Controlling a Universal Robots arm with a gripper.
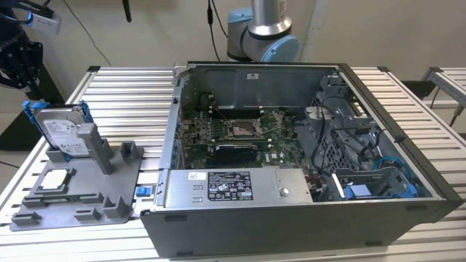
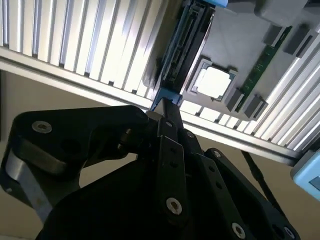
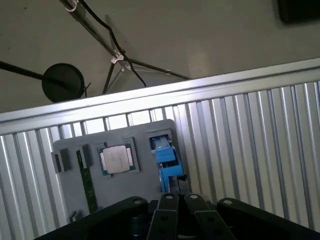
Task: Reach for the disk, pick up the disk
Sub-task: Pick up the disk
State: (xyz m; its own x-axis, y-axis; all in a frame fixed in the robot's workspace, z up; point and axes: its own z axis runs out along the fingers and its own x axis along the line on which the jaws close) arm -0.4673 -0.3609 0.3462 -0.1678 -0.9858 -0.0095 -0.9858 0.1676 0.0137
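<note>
The disk [image 1: 62, 132] stands on edge in a slot of the grey fixture [image 1: 87, 204], at the exterior view's left. It is silver-grey with a white label and blue rails. My gripper [image 1: 18, 61] hangs above it and further to the exterior view's left, its fingertips right by the disk's blue end. In both wrist views the black fingers meet at a point, gripper [image 2: 162, 114] and gripper [image 3: 174, 184], with nothing between them. Just beyond the tips I see the disk's blue rail [image 2: 165, 98] and the disk edge-on [image 3: 165, 156].
A square silver chip [image 1: 55, 180] and a green memory stick [image 3: 88, 186] lie in the fixture. An open computer case [image 1: 291, 164] stands on the slatted aluminium table [image 1: 131, 93] to the exterior view's right. A stand with cables [image 3: 62, 82] sits on the floor beyond the table edge.
</note>
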